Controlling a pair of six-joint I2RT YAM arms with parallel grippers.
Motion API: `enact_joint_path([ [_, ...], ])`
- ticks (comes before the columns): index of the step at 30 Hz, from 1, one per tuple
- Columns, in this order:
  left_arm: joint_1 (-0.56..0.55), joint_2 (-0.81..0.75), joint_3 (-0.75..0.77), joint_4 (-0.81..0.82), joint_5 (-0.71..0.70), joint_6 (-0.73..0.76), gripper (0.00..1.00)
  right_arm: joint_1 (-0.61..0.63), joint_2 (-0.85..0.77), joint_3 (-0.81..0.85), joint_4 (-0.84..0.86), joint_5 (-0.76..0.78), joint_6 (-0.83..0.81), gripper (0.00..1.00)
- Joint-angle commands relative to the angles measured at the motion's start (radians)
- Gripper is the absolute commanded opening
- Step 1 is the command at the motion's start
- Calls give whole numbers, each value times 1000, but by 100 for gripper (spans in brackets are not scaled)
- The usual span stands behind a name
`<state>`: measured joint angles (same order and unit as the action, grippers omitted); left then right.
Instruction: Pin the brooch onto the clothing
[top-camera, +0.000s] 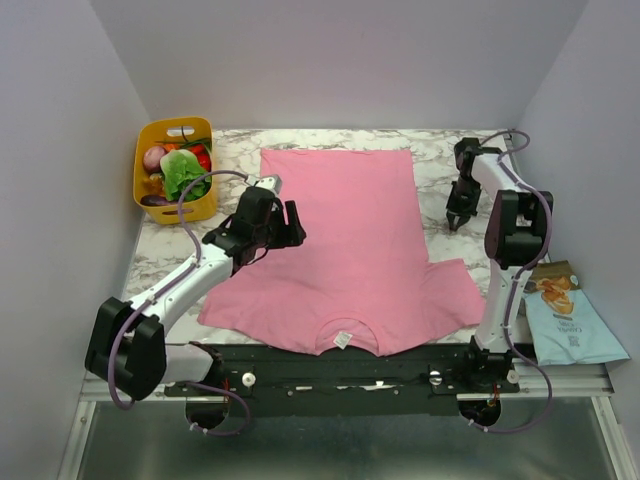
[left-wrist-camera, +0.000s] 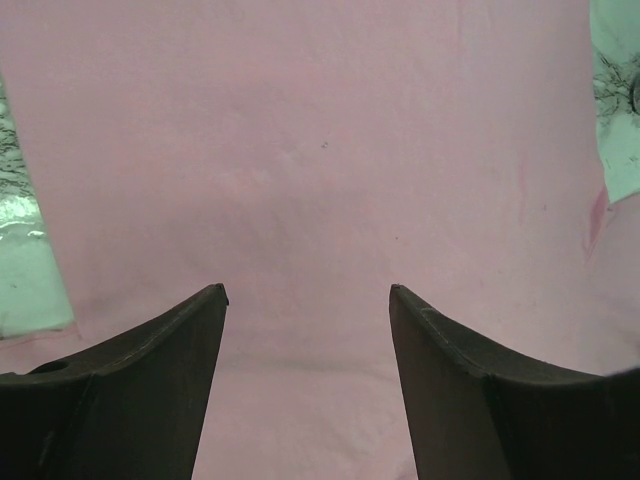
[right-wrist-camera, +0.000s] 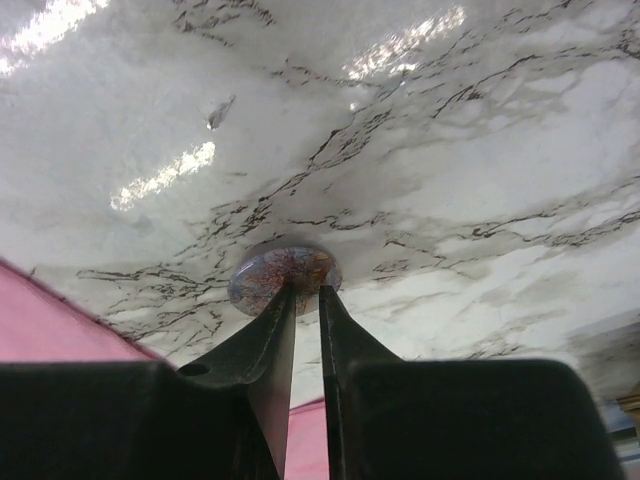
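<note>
The pink T-shirt (top-camera: 350, 240) lies flat on the marble table, its white neck label (top-camera: 342, 339) at the near edge. My left gripper (top-camera: 290, 222) hovers over the shirt's left part with its jaws wide open and empty; in the left wrist view (left-wrist-camera: 308, 290) only pink cloth (left-wrist-camera: 320, 150) shows between them. My right gripper (top-camera: 455, 215) is to the right of the shirt, over bare marble. In the right wrist view its fingers (right-wrist-camera: 307, 288) stand almost closed, the small round mottled brooch (right-wrist-camera: 262, 275) flat on the marble under their tips, close to the table.
A yellow basket (top-camera: 176, 170) of toy vegetables stands at the back left. A light-blue snack bag (top-camera: 565, 315) lies at the right, on the table's front corner. Grey walls enclose the table on three sides.
</note>
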<state>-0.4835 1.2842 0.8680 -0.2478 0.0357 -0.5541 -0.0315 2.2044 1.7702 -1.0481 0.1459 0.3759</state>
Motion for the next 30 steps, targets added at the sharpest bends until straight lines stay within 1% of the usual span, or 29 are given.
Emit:
enact_joint_path([
  [1,3,30,28,41,75,-13,76,30,-28,-41,-32,38,-19,24],
  [4,-3,53,42,68,113,-21,77,28,-69,-45,-26,23,-20,24],
  [5,-6,67,48,73,118,-23,77,50,-101,-49,-20,9,-29,24],
  [8,-26,105,80,87,128,-26,78,51,-162,-67,11,-60,-41,24],
  [9,-32,115,89,87,133,-26,78,51,-208,-72,20,-95,-42,25],
  [12,-64,165,147,94,139,-27,78,51,-274,-86,46,-141,-45,27],
  [14,-95,211,202,96,141,-26,78,53,-304,-97,66,-144,-45,28],
  [15,-105,228,224,91,141,-24,78,50,-316,-112,75,-178,-45,28],
  [18,-144,300,314,84,145,-24,78,48,-342,-127,94,-166,-45,29],
  [21,-182,385,413,70,158,-24,78,36,-360,-179,138,-157,-31,29],
  [24,-223,475,523,56,176,-27,78,-13,-368,-251,194,-205,-12,29],
  [25,-234,498,582,44,181,-24,78,-18,-368,-265,213,-203,-12,29],
  [27,-254,570,649,27,188,-23,78,-30,-361,-285,218,-158,4,28],
  [29,-280,645,741,12,194,-26,78,-34,-359,-298,226,-152,27,27],
  [30,-288,671,773,5,202,-27,78,-39,-357,-299,230,-108,40,23],
])
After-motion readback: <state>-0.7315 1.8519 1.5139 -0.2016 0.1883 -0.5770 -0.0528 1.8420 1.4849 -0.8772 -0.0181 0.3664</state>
